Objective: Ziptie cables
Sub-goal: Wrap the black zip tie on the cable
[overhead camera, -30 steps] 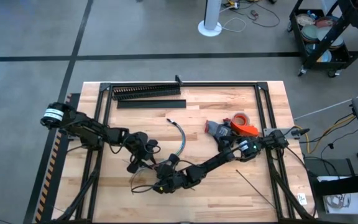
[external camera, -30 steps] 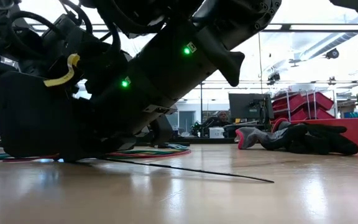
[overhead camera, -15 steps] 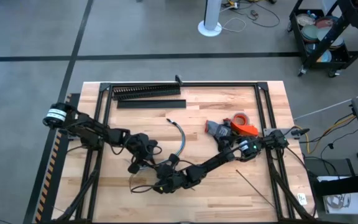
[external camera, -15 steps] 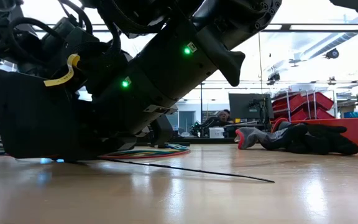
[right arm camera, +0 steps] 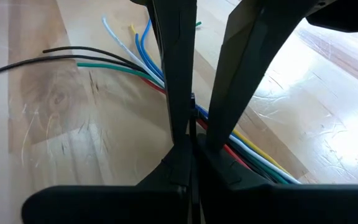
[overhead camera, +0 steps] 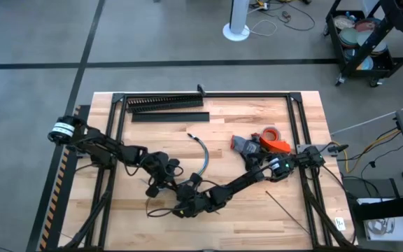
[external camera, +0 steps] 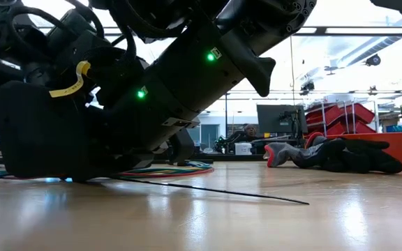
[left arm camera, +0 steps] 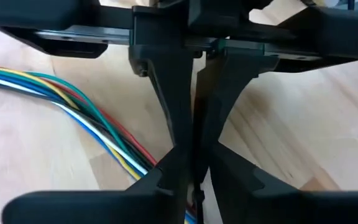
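The cables (overhead camera: 203,155) are a bundle of thin coloured wires curving from mid-table down to both grippers. They lie flat on the wood, also seen in the cables (left arm camera: 73,93) and cables (right arm camera: 135,68) of the wrist views. My left gripper (overhead camera: 168,185) (left arm camera: 194,162) is shut low over the bundle. My right gripper (overhead camera: 182,205) (right arm camera: 190,149) is shut just beside it, near the wires' loose ends (overhead camera: 156,210). One ziptie (overhead camera: 285,210) (external camera: 215,189) lies flat at the near right, untouched. My left gripper points down at the table with the wires (left arm camera: 148,163) running in under its shut fingers; I cannot tell whether it grips them. My right gripper stands the same way, its shut fingers crossing over the wires (right arm camera: 216,124); the fingers hide whether they hold any.
A black comb-toothed duct (overhead camera: 165,103) and a dark strip (overhead camera: 170,117) lie along the far edge. An orange tape roll (overhead camera: 271,133) and grey gloves (overhead camera: 245,145) sit just behind the right arm. A black frame (overhead camera: 296,154) borders the work area.
My left gripper has edged a little toward my right gripper. The cables and the loose ziptie lie as before.
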You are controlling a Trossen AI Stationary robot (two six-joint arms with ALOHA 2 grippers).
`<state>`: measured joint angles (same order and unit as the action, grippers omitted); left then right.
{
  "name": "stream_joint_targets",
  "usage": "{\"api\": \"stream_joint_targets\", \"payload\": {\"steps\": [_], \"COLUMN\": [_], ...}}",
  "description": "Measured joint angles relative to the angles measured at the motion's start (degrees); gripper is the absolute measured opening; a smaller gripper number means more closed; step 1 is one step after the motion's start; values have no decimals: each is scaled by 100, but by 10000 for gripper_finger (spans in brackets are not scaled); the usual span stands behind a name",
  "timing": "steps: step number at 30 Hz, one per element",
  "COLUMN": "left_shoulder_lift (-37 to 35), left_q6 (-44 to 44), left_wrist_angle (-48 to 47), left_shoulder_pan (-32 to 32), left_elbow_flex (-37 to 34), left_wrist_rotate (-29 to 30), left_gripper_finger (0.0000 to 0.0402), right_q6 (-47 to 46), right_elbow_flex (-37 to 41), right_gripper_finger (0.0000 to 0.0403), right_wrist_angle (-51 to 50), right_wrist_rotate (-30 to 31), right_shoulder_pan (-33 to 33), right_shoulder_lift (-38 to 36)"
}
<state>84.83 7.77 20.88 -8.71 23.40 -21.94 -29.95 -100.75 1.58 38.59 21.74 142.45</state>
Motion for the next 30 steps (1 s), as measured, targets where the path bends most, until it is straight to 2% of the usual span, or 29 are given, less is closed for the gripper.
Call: {"api": "stream_joint_targets", "payload": {"steps": [6, 14, 23, 30], "left_shoulder_lift": [1, -2, -28, -143], "left_q6": [32, 52, 184, 221], "left_wrist_angle": [-215, -749, -1351, -1487], "left_shoulder_pan": [2, 7, -2, 0], "left_elbow_flex": [2, 130, 352, 347], "left_wrist_rotate": [39, 61, 241, 283], "left_gripper_finger": [57, 7, 3, 1], "right_q6": [0, -1, -9, -398], "right_elbow_flex": [0, 0, -2, -7], "right_gripper_finger": [0, 0, 0, 0], "right_wrist_angle": [-16, -49, -182, -542], "right_wrist_rotate": [-4, -9, 3, 130], "right_shoulder_pan": [0, 2, 54, 187], "right_shoulder_lift": [0, 0, -13, -50]}}
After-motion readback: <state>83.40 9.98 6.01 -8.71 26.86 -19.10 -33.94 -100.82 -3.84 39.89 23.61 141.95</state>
